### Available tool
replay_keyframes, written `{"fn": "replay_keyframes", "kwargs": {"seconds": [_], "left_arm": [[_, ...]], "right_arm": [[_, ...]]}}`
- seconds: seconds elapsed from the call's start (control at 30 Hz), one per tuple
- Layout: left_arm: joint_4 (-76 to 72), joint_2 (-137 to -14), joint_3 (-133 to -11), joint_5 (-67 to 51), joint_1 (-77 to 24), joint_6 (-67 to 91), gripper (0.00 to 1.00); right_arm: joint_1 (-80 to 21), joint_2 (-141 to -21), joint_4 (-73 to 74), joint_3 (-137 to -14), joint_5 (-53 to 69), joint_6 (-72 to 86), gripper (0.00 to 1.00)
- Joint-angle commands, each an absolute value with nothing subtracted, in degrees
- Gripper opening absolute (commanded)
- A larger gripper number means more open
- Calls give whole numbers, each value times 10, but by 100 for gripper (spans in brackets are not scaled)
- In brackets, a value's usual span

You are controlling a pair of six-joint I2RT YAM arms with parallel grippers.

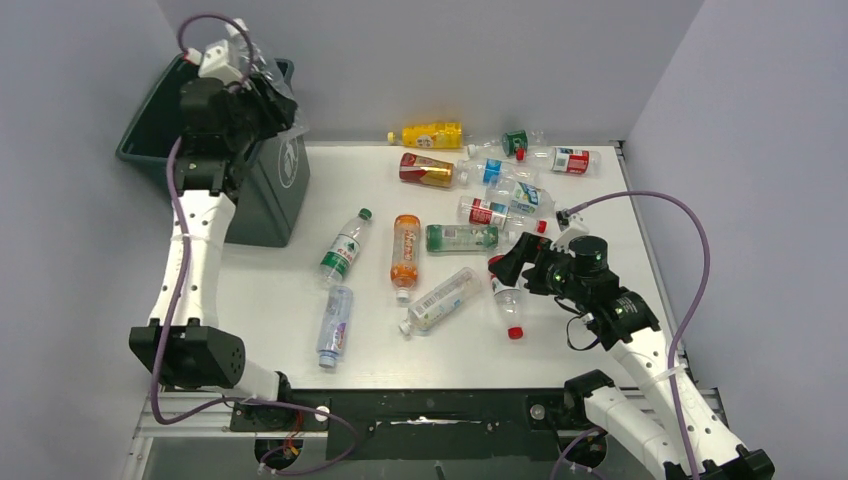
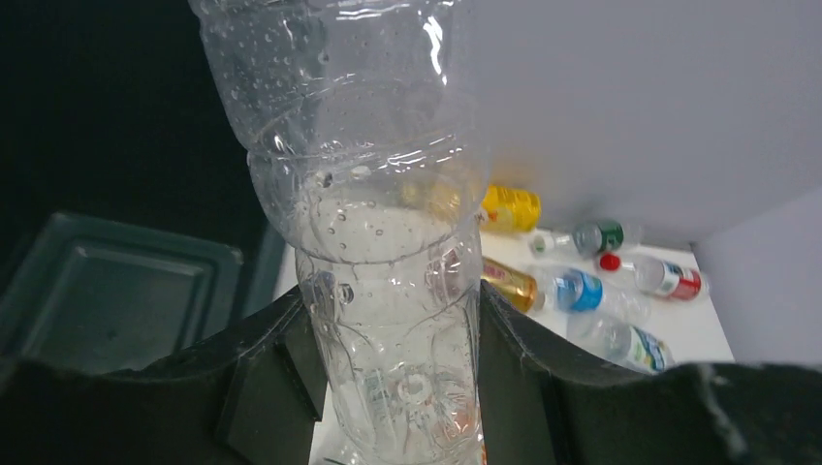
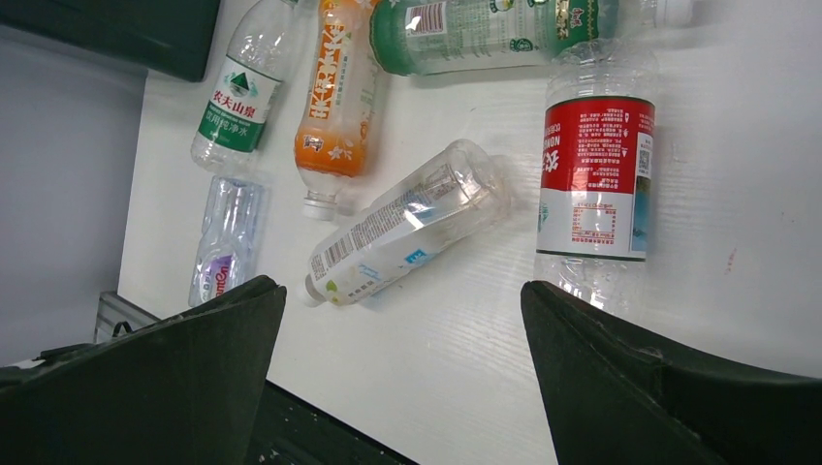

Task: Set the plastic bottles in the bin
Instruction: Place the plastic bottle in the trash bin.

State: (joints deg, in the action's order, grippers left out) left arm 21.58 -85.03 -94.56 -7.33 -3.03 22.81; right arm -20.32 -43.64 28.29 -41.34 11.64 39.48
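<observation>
Hanging over the bin (image 1: 150, 135) at the far left corner of the desk, pinched across its ribbed middle by the left gripper (image 2: 388, 383): a clear bottle (image 2: 373, 242), no label to be seen. Looks empty, so very light, thin-walled and springy. Probably dents under a squeeze rather than cracks, and should drop freely once the fingers part. Seems ready for release, with the bin's dark floor showing below in the left wrist view.

Toward the right edge, flat on the desk: a red-labelled bottle (image 3: 593, 174), red cap pointing at the near edge. Just above it, the right gripper (image 3: 399, 291), fingers spread wide and holding nothing. Calls for a hold across the labelled barrel, where the wall is straight and stiffest (the tapering neck would likely slip out). Expect a smooth, round body that rolls at a nudge, so close from both sides at once.

Just left of that, a white-labelled bottle (image 3: 407, 228), lying aslant. Further toward the middle, an orange bottle (image 1: 405, 250) and a green-labelled bottle (image 1: 343, 250), side by side but apart. Nearer the near edge, a crumpled purple-labelled bottle (image 1: 335, 325).

Along the far edge, a loose cluster, among it a yellow bottle (image 1: 432, 134) and a red-gold bottle (image 1: 428, 170).
</observation>
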Motion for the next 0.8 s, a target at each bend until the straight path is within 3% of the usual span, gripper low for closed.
{"fn": "replay_keyframes", "kwargs": {"seconds": [0.0,0.17,0.47,0.77], "left_arm": [[207,-852,-1043,-109,24,229,38],[205,-860,-1079,-105,100,223,38],[159,-883,-1030,-111,230,250,37],[196,-968,-1060,-139,224,266,53]], "right_arm": [[-206,-436,272,-425,130,385,98],[-205,-455,273,-446,147,374,98],[-206,-517,290,-490,179,348,98],[-205,-509,316,-526,180,334,98]]}}
